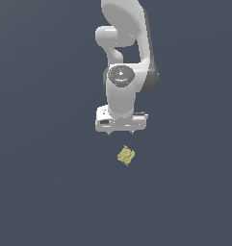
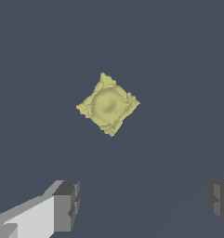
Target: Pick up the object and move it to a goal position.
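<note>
The floor [image 1: 40, 192] is the biggest thing here — one flat, dark blue-grey sheet that fills both views from edge to edge. It has no lines, no marks and no edges to see. No walls or room show behind it. No words or labels can be read anywhere; the arm has only a dark round cap on one joint.

Next in size is the arm [image 1: 122, 57]. It is white with a dark band down its side, and it comes in from the top of the exterior view and points straight down.

At its end is the gripper [image 1: 121, 133]. It hangs above the floor and holds nothing. In the wrist view its two fingers [image 2: 67, 204] stand far apart, one at each side, with bare floor between them — the jaws are spread wide.

Smallest is the block [image 1: 126, 156]. It is pale yellow, about square, with a round bump in the middle of its top and rough edges. It lies on the floor just below the gripper in the exterior view, a bit toward that view's right, not touching it.
</note>
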Available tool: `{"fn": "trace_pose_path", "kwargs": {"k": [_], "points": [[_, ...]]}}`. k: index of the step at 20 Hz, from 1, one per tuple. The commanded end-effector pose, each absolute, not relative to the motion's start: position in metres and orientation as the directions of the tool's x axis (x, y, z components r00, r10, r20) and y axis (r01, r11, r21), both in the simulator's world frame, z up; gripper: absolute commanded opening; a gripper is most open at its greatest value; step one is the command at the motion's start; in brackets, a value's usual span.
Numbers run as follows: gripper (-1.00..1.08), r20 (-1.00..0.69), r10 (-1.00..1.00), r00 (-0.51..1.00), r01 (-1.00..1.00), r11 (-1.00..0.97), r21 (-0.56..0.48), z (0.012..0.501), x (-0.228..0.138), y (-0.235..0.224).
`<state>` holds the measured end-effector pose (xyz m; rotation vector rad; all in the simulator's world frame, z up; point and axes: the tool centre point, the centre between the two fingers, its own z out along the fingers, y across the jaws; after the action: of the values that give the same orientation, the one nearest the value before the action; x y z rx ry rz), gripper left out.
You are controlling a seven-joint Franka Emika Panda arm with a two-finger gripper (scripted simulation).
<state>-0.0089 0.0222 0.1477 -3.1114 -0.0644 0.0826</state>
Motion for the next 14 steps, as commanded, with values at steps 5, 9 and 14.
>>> {"fn": "trace_pose_path", "kwargs": {"k": [5, 9, 14], "points": [[1.00, -0.068, 0.065, 0.996, 0.063, -0.998, -0.032, 0.144, -0.013, 0.030], [1.00, -0.096, 0.107, 0.990, 0.104, -0.994, -0.036, 0.138, -0.022, 0.044], [1.00, -0.095, 0.104, 0.990, 0.101, -0.994, -0.036, 0.138, -0.022, 0.044]]}}
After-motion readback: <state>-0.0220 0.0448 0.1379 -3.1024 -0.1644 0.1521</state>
